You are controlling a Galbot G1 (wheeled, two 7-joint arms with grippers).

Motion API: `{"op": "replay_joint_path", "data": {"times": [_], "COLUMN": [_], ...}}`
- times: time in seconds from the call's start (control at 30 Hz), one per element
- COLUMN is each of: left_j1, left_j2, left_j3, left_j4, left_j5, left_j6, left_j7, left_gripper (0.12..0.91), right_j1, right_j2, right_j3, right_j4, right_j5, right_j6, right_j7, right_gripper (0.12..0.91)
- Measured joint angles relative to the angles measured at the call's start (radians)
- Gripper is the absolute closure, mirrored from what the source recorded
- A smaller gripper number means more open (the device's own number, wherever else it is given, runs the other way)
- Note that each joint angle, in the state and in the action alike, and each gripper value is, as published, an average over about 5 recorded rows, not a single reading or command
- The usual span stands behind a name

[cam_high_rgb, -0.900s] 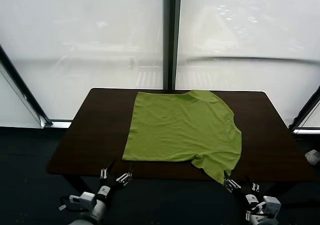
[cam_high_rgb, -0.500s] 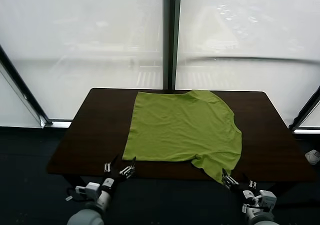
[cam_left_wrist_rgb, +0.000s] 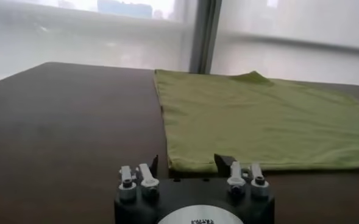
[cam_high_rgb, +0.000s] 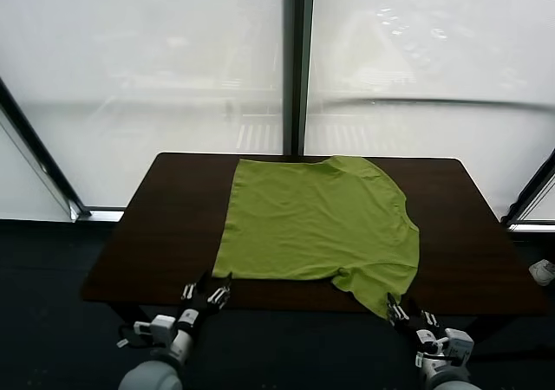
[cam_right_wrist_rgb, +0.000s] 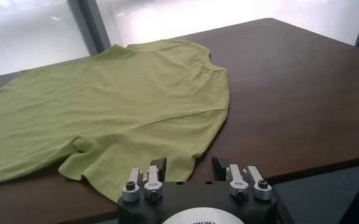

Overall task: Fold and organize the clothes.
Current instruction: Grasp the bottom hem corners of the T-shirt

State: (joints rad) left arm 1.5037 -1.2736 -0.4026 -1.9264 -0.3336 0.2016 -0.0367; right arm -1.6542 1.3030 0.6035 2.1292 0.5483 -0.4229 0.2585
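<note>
Lime-green T-shirt [cam_high_rgb: 316, 221] lies flat mid-frame on bench [cam_high_rgb: 165, 225], unfolded; all folding left. Left claw [cam_high_rgb: 206, 295] lower left, right claw [cam_high_rgb: 405, 312] lower right, both spread, empty, left near the hem, right near a sleeve.

1. The T-shirt [cam_high_rgb: 316, 221] is thin, soft, matt lime-green cloth, lightly wrinkled, in the middle of the head view.
2. The table [cam_high_rgb: 165, 225] beneath it looks like dark brown wood, smooth with a faint sheen.
3. Each gripper, left [cam_left_wrist_rgb: 186, 165] and right [cam_right_wrist_rgb: 189, 166], shows matt black plastic with silvery metal fittings.
4. The window panes [cam_high_rgb: 147, 69] look frosted and smooth.
</note>
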Motion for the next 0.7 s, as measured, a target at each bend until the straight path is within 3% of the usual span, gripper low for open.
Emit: {"op": "replay_joint_path", "data": {"times": [0.07, 0.13, 0.23, 0.7], "left_j1": [0.003, 0.006, 0.013, 0.099], "left_j2": [-0.001, -0.002, -0.004, 0.023], "left_j3": [-0.001, -0.001, -0.003, -0.050], "left_j4": [-0.001, -0.004, -0.012, -0.104], "left_j5": [0.000, 0.000, 0.000, 0.001], "left_j6": [-0.001, -0.002, -0.003, -0.002], "left_j7": [0.000, 0.000, 0.000, -0.012], "left_gripper": [0.707, 0.802, 0.868, 0.881], "right_j1": [0.000, -0.001, -0.007, -0.113], "right_j2": [-0.001, -0.002, -0.008, -0.072], "right_j3": [0.000, 0.000, 0.003, 0.052], "right_j4": [-0.001, 0.000, 0.003, 0.117], "right_j5": [0.000, 0.000, 0.001, 0.051], "right_j6": [0.000, 0.001, 0.005, 0.007], "right_j7": [-0.001, -0.002, -0.003, -0.009], "right_gripper": [0.826, 0.879, 0.886, 0.886]}}
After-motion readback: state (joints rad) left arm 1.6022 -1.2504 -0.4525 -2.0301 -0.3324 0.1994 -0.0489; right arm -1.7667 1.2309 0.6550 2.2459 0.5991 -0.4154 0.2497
